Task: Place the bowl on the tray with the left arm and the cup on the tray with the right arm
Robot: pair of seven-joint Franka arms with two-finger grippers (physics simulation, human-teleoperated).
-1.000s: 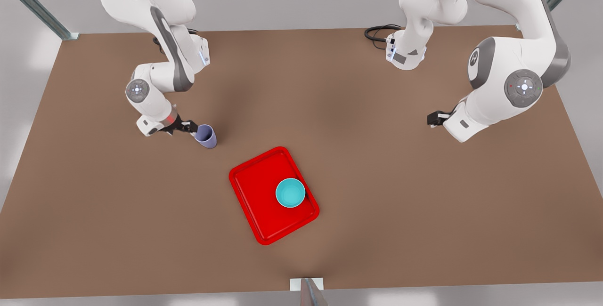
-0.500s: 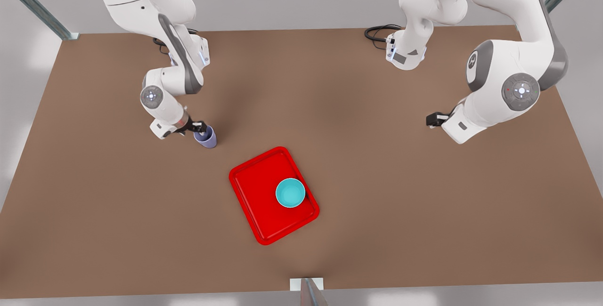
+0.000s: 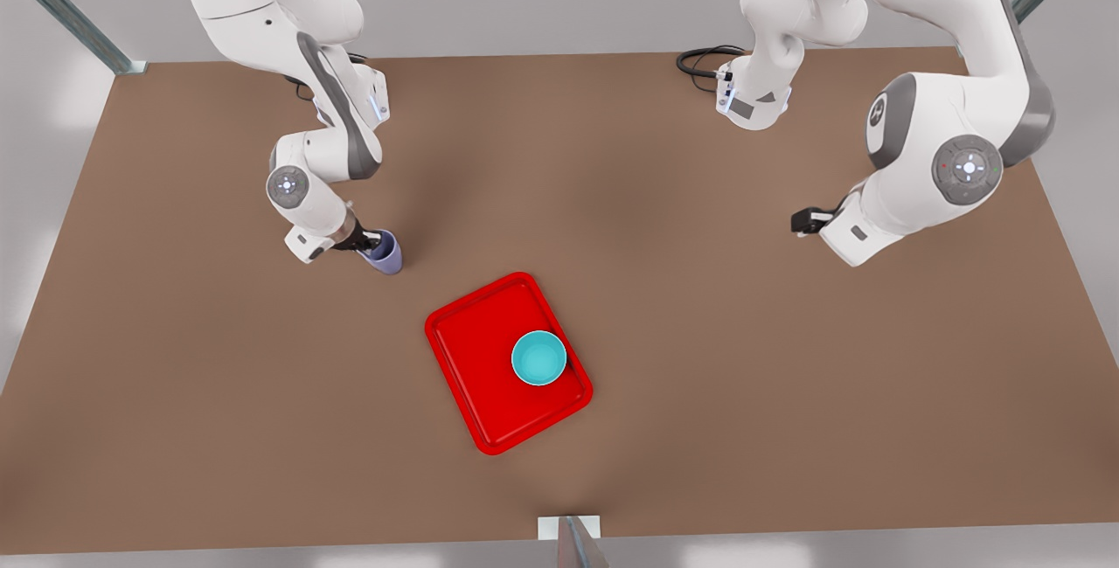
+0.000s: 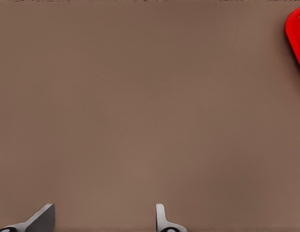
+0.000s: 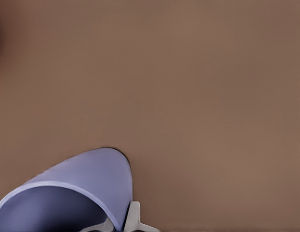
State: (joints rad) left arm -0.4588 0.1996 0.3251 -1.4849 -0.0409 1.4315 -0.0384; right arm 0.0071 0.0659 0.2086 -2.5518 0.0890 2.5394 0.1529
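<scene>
The lavender cup (image 3: 385, 255) stands on the brown table at the front view's left, apart from the red tray (image 3: 472, 376). My right gripper (image 3: 370, 243) is at its rim. In the right wrist view the cup (image 5: 87, 183) has its wall pinched between the two fingers (image 5: 133, 216), one inside and one outside, so the right gripper (image 5: 120, 223) is shut on it. The teal bowl (image 3: 538, 358) sits inside the tray near its right edge. My left gripper (image 3: 805, 221) hovers open at the front view's right, away from the tray; its fingertips (image 4: 43, 216) frame bare table beyond the left gripper (image 4: 101, 220).
A corner of the tray (image 4: 297, 34) shows in the left wrist view. A black cable (image 3: 699, 61) lies coiled at the table's far edge by an arm base. Bare brown table (image 3: 699, 332) surrounds the tray on all sides.
The right arm swung toward the cup and lowered its gripper onto the rim, one finger going inside. The left arm shifted only slightly. Bowl, tray and cup stayed put.
</scene>
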